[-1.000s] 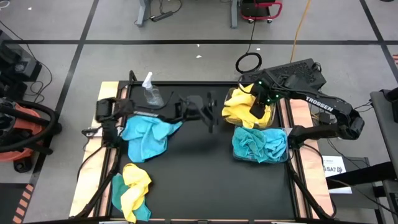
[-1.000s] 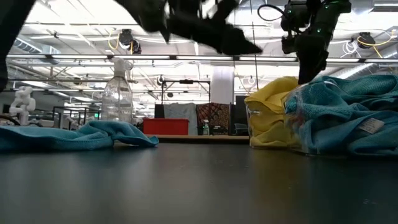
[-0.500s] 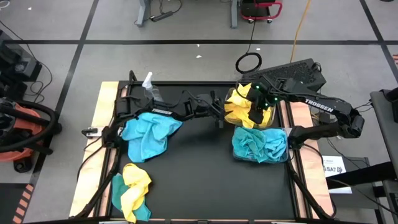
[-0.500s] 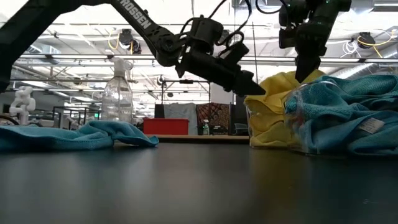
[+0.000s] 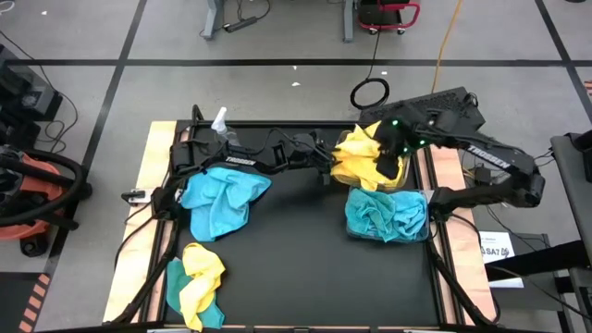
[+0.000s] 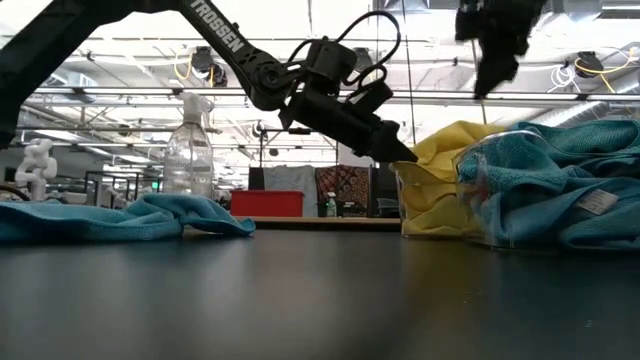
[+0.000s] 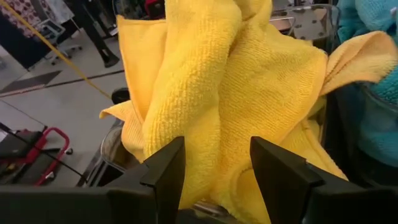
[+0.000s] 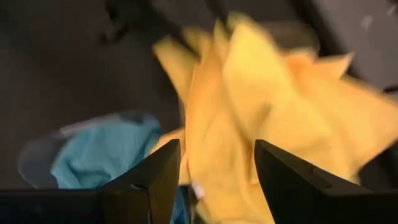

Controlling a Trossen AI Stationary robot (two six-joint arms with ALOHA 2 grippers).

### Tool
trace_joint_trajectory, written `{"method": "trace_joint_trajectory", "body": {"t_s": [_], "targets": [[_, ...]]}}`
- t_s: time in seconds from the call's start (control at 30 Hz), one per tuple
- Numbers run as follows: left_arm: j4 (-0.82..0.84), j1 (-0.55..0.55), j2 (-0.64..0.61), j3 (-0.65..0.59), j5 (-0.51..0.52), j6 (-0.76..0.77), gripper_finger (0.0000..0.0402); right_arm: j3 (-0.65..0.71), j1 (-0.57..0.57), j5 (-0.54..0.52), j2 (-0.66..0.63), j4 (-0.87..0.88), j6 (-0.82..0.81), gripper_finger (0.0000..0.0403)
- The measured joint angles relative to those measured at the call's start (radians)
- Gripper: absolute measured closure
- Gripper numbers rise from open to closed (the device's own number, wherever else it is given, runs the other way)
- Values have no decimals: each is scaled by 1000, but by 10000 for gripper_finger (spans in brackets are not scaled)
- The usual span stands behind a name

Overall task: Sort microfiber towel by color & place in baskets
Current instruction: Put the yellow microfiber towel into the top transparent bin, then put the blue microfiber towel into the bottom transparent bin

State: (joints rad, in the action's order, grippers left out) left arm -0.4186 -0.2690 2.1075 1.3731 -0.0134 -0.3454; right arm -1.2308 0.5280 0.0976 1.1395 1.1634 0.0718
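Both arms are working at the far basket (image 5: 400, 172), where yellow towels (image 5: 359, 159) are bulging over the rim. The left tool (image 5: 326, 166), fingers spread and empty, is reaching toward the overhanging yellow fold from the surface (image 5: 296, 250) side. The right tool (image 5: 384, 165) is hovering over the same heap, fingers apart, nothing pinched. The near basket (image 5: 425, 225) is holding teal towels (image 5: 384, 215). A loose teal towel (image 5: 218, 199) and a mixed pile (image 5: 196, 279) are waiting. Next move probably calls for tucking the yellow overhang inside, then fetching the loose cloths.
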Motion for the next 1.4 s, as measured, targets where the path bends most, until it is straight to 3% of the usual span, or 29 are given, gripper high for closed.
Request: {"method": "trace_joint_trajectory", "body": {"t_s": [0.17,0.37,0.5,0.67,0.87,1.03,1.23,1.4], "targets": [[5,0,0,0,-9,0,214,-106,0,8,-55,-49,-2,204],[4,3,0,0,-67,0,214,-112,-41,85,-90,-172,-25,204],[45,22,-17,0,-75,-1,214,-62,-93,85,-85,-252,-28,204],[164,64,-130,2,-75,-45,214,52,-159,89,-84,-372,10,204],[458,133,-335,2,-38,-83,214,172,-233,92,-84,-487,28,204],[817,209,-513,2,1,-48,214,251,-307,92,-84,-609,24,204],[1250,332,-675,2,70,103,214,345,-402,92,-82,-853,25,204],[1473,458,-742,-1,83,301,214,372,-478,92,-38,-1007,34,204]]}}
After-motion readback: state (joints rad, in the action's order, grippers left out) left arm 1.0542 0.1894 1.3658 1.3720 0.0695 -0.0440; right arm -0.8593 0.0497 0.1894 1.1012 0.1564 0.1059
